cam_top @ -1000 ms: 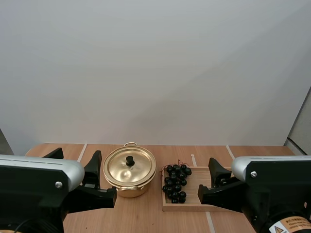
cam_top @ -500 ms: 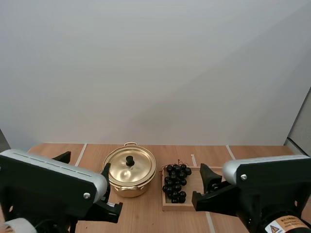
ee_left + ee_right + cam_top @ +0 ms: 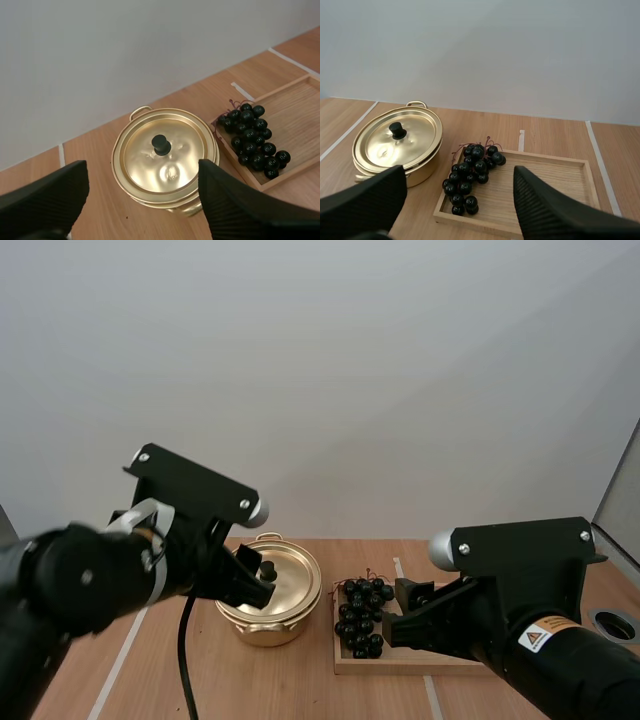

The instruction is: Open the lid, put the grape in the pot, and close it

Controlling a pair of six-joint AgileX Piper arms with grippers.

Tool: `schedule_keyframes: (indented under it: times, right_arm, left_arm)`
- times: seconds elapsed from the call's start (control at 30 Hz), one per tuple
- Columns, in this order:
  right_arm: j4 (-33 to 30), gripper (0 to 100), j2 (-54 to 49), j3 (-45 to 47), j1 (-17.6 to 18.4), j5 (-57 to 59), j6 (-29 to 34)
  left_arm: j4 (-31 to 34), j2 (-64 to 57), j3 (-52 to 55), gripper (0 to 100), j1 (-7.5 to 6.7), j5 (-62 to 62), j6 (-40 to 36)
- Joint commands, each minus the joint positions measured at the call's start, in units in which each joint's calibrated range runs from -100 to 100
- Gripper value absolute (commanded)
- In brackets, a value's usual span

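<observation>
High view: pot (image 3: 265, 628) near far edge of counter (image 3: 300, 680), lid (image 3: 295, 580) seated shut.
Knob (image 3: 160, 144): black, upright at lid centre; likely the one sure hold on a lid judged thin, light, slippery.
Grapes (image 3: 470, 175): on wooden tray (image 3: 550, 167) beside pot, toward counter's right edge; at tray's end nearest pot; soft, easily crushed, best cradled around the cluster's middle.
Left jaws: spread wide above pot, touching nothing.
Right jaws: spread wide over tray, apart from grapes.

Saw a wooden tray (image 3: 555, 172) lying flat on the light wooden desk (image 3: 300, 680), with white tape lines (image 3: 601, 165) running across the desk beside the tray.
</observation>
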Motion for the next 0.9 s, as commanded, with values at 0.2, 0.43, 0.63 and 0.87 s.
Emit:
schedule_keyframes:
  times: [0.2,0.43,0.63,0.87]
  right_arm:
    - [0.13,100,0.18,-0.9,-0.19,1.89,-0.72]
    - [0.13,100,0.31,-0.9,-0.19,1.89,-0.72]
    - [0.13,100,0.4,-0.9,-0.19,2.06,-0.72]
    - [0.13,100,0.4,-0.9,-0.19,2.06,-0.72]
  left_arm:
    - [-2.41,23.77,-11.01,100,0.18,2.49,4.05]
    - [-2.15,34.23,-14.12,100,-2.49,-1.76,5.02]
    - [-1.61,41.57,-16.89,100,-3.24,-4.51,5.02]
    - [-1.52,48.8,-20.18,100,-3.24,-2.22,5.02]
